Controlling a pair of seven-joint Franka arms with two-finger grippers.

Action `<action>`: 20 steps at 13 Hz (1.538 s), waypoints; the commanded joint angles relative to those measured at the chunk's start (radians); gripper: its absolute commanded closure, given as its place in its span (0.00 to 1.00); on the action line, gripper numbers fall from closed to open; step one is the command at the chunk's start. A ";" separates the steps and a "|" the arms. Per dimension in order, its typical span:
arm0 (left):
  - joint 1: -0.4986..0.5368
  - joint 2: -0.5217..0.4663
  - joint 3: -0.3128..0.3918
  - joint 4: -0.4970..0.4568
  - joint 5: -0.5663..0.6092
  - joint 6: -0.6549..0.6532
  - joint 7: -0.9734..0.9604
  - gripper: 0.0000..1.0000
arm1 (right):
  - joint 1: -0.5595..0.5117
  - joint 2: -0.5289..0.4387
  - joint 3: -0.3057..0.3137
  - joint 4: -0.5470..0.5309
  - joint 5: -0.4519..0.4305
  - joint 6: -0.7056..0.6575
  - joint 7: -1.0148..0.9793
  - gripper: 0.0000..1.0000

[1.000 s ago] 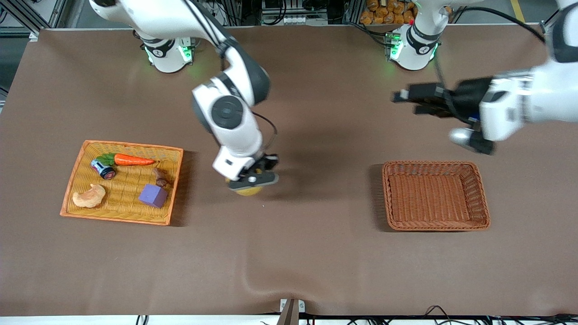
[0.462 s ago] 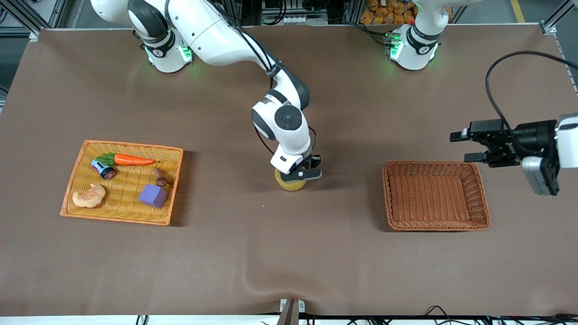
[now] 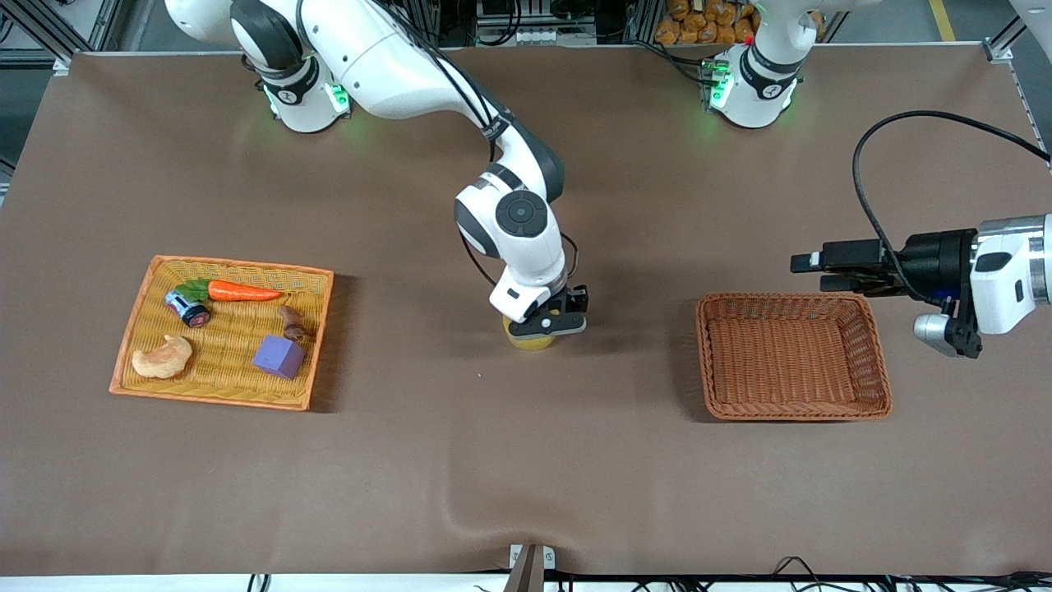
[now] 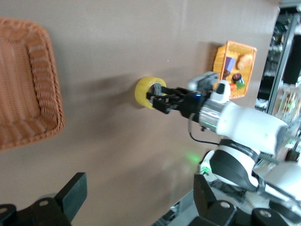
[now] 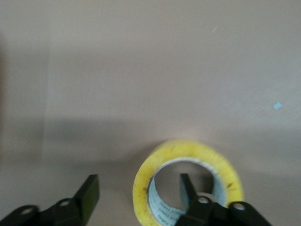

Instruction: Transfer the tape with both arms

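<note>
The yellow tape roll [image 3: 530, 339] lies flat on the brown table near its middle. It also shows in the left wrist view [image 4: 146, 90] and the right wrist view [image 5: 188, 153]. My right gripper [image 3: 549, 322] is low over the roll and open. In the right wrist view [image 5: 138, 183] one finger stands inside the grey-white core and the other outside the yellow wall, with a wide gap. My left gripper [image 3: 801, 271] is open and empty, up in the air over the brown basket's rim; its wrist view [image 4: 140, 183] shows only bare table between the fingers.
An empty brown wicker basket [image 3: 879, 362] sits toward the left arm's end. An orange-yellow tray [image 3: 131, 345] toward the right arm's end holds a carrot [image 3: 242, 291], a purple cube [image 3: 278, 355], a pale orange curved toy [image 3: 163, 358] and small items.
My right arm carried the tape from beside the tray toward the table's middle and came down onto the table. My left arm swung down toward the brown basket.
</note>
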State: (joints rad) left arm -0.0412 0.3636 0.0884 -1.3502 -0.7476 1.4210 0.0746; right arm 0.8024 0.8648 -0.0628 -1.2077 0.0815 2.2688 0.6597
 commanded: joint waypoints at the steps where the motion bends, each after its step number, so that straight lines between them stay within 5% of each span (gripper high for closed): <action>1: -0.025 0.034 0.007 0.014 0.022 0.012 -0.064 0.00 | -0.072 -0.166 0.008 -0.018 0.014 -0.167 -0.002 0.00; 6: -0.222 0.125 0.005 0.014 0.272 0.082 -0.163 0.00 | -0.239 -0.513 0.009 -0.255 0.011 -0.273 -0.055 0.00; 8: -0.302 0.179 0.005 0.014 0.283 0.130 -0.261 0.00 | -0.332 -0.623 0.011 -0.296 0.012 -0.372 -0.162 0.00; 12: -0.489 0.317 0.005 0.014 0.280 0.309 -0.536 0.00 | -0.529 -0.745 0.014 -0.299 0.014 -0.558 -0.428 0.00; 18: -0.634 0.368 0.004 0.003 0.286 0.511 -0.763 0.00 | -0.741 -0.862 0.015 -0.285 -0.032 -0.756 -0.548 0.00; 20: -0.655 0.399 0.004 0.002 0.286 0.538 -0.812 0.00 | -0.773 -0.871 0.011 -0.267 -0.110 -0.779 -0.703 0.00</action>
State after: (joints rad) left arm -0.6714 0.7307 0.0815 -1.3576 -0.4857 1.9312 -0.6820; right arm 0.0747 0.0236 -0.0738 -1.4600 0.0260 1.5012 0.0594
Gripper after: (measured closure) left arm 0.000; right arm 0.000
